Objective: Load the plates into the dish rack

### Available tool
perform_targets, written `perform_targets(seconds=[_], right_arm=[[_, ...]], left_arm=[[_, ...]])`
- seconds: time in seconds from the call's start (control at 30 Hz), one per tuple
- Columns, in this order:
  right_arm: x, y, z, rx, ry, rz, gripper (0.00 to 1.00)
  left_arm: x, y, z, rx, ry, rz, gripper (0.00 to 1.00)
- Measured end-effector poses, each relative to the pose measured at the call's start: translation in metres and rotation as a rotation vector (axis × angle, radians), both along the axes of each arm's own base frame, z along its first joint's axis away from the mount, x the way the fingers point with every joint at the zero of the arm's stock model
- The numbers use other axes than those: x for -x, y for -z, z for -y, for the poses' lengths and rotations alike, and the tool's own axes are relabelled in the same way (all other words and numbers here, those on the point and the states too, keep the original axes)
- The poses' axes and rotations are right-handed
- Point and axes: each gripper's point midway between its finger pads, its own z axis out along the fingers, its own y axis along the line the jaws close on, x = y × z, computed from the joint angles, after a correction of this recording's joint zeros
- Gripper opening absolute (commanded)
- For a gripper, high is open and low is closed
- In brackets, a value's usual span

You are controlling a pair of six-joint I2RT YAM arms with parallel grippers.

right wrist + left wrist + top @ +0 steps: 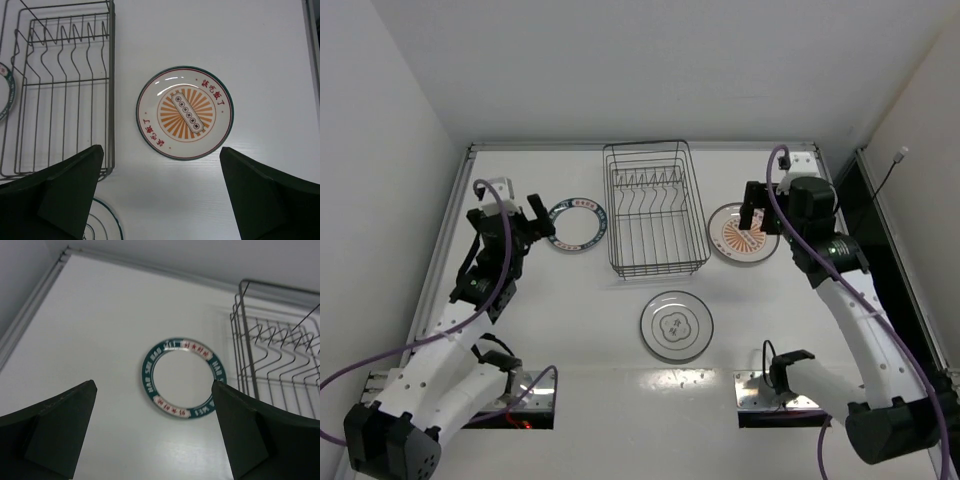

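- The left gripper (540, 222) has its jaws wide apart, with the teal-rimmed plate (183, 378) flat on the worktop (570, 330) just ahead of it.
- The dish rack (610, 210) stands to its right, past that plate.
- The right gripper (753, 218), jaws also apart, hangs above the orange-centred plate (184, 112).
- The white plate (676, 325) is cut off in its wrist view.

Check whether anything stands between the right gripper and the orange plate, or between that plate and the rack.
Nothing visible does. The open right gripper hangs above the orange plate, which lies flat just right of the dish rack, with nothing between them.
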Motion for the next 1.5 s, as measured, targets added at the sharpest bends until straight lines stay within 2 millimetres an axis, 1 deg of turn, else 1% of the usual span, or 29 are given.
perform_targets(seconds=[0.07,0.13,0.2,0.3,0.4,0.47,0.53,0.6,0.63,0.7,0.77,0.83,0.93,1.0,1.03,1.1,1.13,1.17,1.2,1.23,1.3,1.37,1.4,1.5], right_arm=[[0.002,-0.006,-0.004,-0.015,-0.024,0.017,1.0],[0.001,-0.005,-0.016,-0.038,-0.099,0.011,1.0],[-0.005,0.001,-0.035,-0.067,-0.2,-0.027,1.0],[-0.018,0.011,-0.07,-0.143,-0.373,-0.077,1.0],[-0.02,0.025,-0.098,-0.242,-0.509,-0.133,1.0],[-0.018,0.032,-0.105,-0.293,-0.552,-0.169,1.0],[-0.019,0.034,-0.102,-0.322,-0.553,-0.19,1.0],[-0.023,0.03,-0.091,-0.327,-0.521,-0.19,1.0],[-0.025,0.027,-0.081,-0.325,-0.486,-0.189,1.0],[-0.033,0.018,-0.056,-0.293,-0.378,-0.167,1.0],[-0.034,0.008,-0.026,-0.248,-0.248,-0.129,1.0],[-0.029,-0.008,0.003,-0.207,-0.117,-0.077,1.0],[-0.019,-0.034,0.041,-0.176,0.064,0.016,1.0],[-0.016,-0.037,0.065,-0.171,0.176,0.03,1.0],[-0.016,-0.035,0.078,-0.168,0.231,0.022,1.0],[-0.021,-0.026,0.097,-0.172,0.31,-0.017,1.0],[-0.026,-0.018,0.105,-0.18,0.335,-0.048,1.0],[-0.032,-0.004,0.112,-0.192,0.352,-0.092,1.0],[-0.037,0.013,0.115,-0.22,0.351,-0.147,0.98],[-0.041,0.029,0.119,-0.245,0.351,-0.193,0.93],[-0.043,0.073,0.13,-0.339,0.357,-0.305,0.91],[-0.033,0.112,0.144,-0.437,0.387,-0.389,0.91],[-0.026,0.131,0.147,-0.502,0.397,-0.435,0.91],[-0.011,0.176,0.153,-0.677,0.423,-0.541,0.91]], left_arm=[[0.005,0.023,0.002,-0.015,0.012,-0.075,1.0],[0.011,0.031,0.005,-0.016,0.029,-0.102,1.0],[0.014,0.029,0.007,-0.009,0.044,-0.095,1.0],[0.014,0.026,0.01,0.003,0.063,-0.084,1.0],[0.013,0.031,0.015,0.007,0.088,-0.1,1.0],[0.012,0.033,0.017,0.007,0.096,-0.108,1.0],[0.013,0.033,0.017,0.007,0.099,-0.109,1.0],[0.014,0.031,0.017,0.009,0.101,-0.102,1.0],[0.015,0.029,0.017,0.011,0.101,-0.096,1.0],[0.016,0.027,0.017,0.013,0.102,-0.088,1.0],[0.016,0.027,0.017,0.014,0.105,-0.085,1.0],[0.016,0.027,0.02,0.017,0.121,-0.086,1.0],[0.017,0.027,0.025,0.021,0.151,-0.088,1.0],[0.017,0.027,0.027,0.023,0.162,-0.09,1.0],[0.017,0.027,0.028,0.023,0.165,-0.09,1.0],[0.017,0.027,0.028,0.024,0.167,-0.09,1.0],[0.017,0.028,0.029,0.024,0.169,-0.09,1.0],[0.017,0.028,0.029,0.024,0.169,-0.09,1.0],[0.017,0.028,0.029,0.024,0.17,-0.091,1.0],[0.017,0.028,0.029,0.024,0.171,-0.091,1.0],[0.017,0.028,0.029,0.024,0.172,-0.093,1.0],[0.018,0.029,0.029,0.023,0.172,-0.097,1.0],[0.018,0.029,0.029,0.023,0.172,-0.098,1.0],[0.018,0.03,0.029,0.023,0.172,-0.099,1.0]])
